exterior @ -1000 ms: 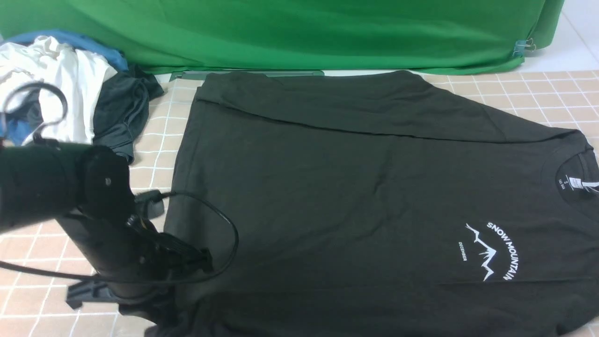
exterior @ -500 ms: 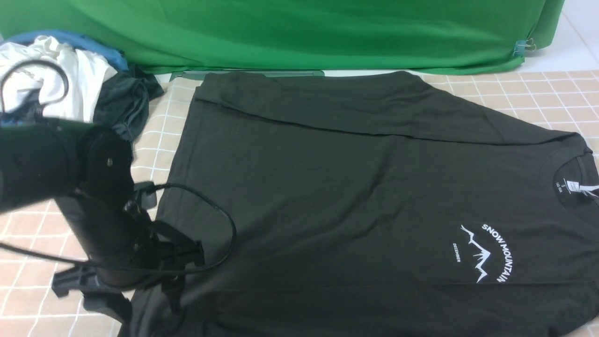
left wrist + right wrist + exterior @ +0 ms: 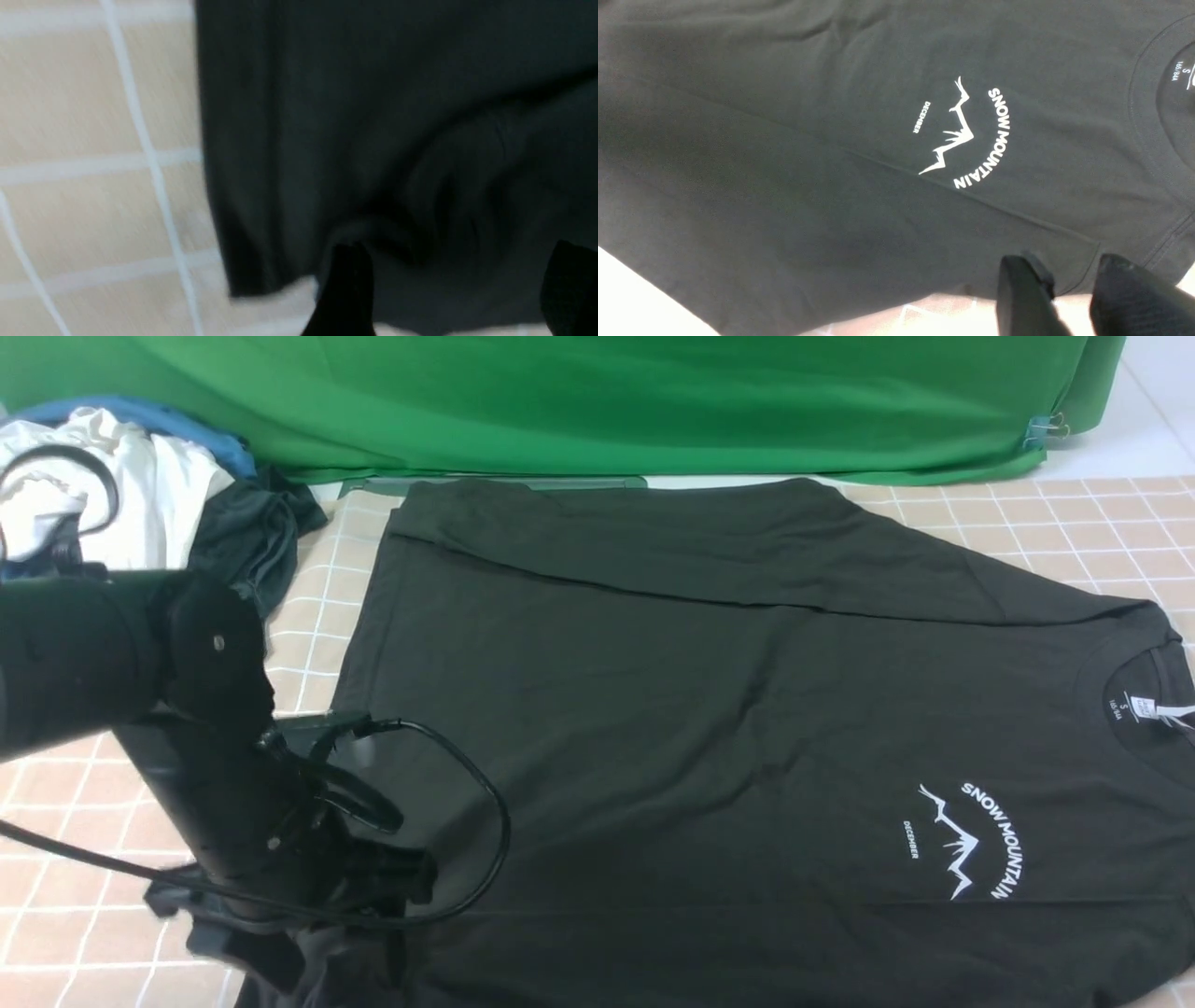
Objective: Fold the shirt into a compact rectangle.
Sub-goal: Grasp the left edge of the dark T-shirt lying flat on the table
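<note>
The black shirt [image 3: 709, 728] lies spread on the checked table, collar and white neck label [image 3: 1144, 705] to the right, white "SNOW MOUNTAIN" print [image 3: 971, 840] near the right front. Its far side is folded in along a straight crease. My left gripper [image 3: 299, 952] hangs over the shirt's near left hem corner. In the left wrist view this gripper [image 3: 458, 249] stands open, its dark fingers [image 3: 345, 289] wide apart over loose fabric [image 3: 373, 140]. My right gripper [image 3: 1066, 263] is out of the front view. It stands open at the shirt's near edge [image 3: 1064, 238], below the print [image 3: 966, 135].
A heap of white, blue and dark grey garments [image 3: 159, 495] sits at the back left corner. A green cloth backdrop [image 3: 597, 401] closes the far side. The left arm's black cable [image 3: 485, 803] loops over the shirt's left part. Checked table [image 3: 1074, 523] shows at the back right.
My left arm moved a little left, then came back, and the near part of the shirt slid slightly left. The left gripper's fingers now stand apart.
</note>
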